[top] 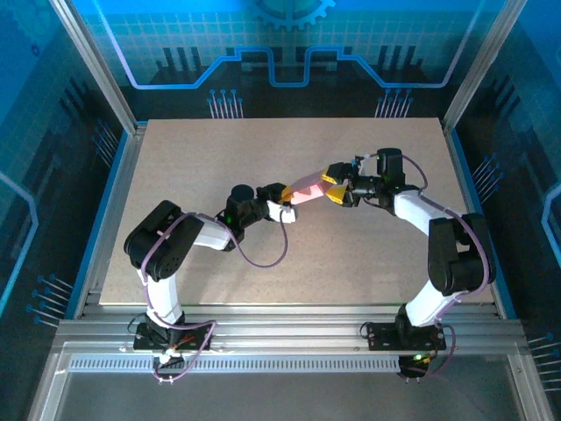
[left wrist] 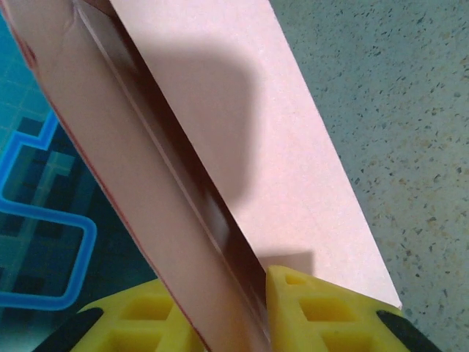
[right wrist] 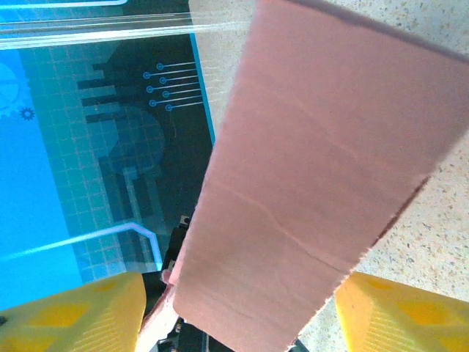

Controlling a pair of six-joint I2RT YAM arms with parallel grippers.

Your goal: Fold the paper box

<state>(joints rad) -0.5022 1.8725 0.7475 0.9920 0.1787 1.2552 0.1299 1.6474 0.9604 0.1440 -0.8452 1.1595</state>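
Holds the box off the surface, just right of centre in the top view, slanted from lower left to upper right. Pinches its lower-left end with the left fingers; in the left wrist view, clamps a folded wall at the bottom edge, yellow pads tight against pink card. Brackets the upper-right end with the right fingers, spread wide, clear of the card by a dark gap at the left pad in the right wrist view. At the right pad, cannot tell touching from just beside.

Probably leaves the whole weight on one narrow pinch. Risks a swivel or sag there, given thin card and so small a grip near one end. Could slip out and drop flat to the surface, undoing any half-set folds. Risks springing open along the crease up the middle of the left wrist view, for want of any press on the far walls. Could catch the ragged edge at the right of the right wrist view if closed off-line, crushing or tearing a wall rather than seating a flap. Might also twist the box against the left pinch if closed on one side first. Calls for a square, slow closing on the right before any loosening on the left.
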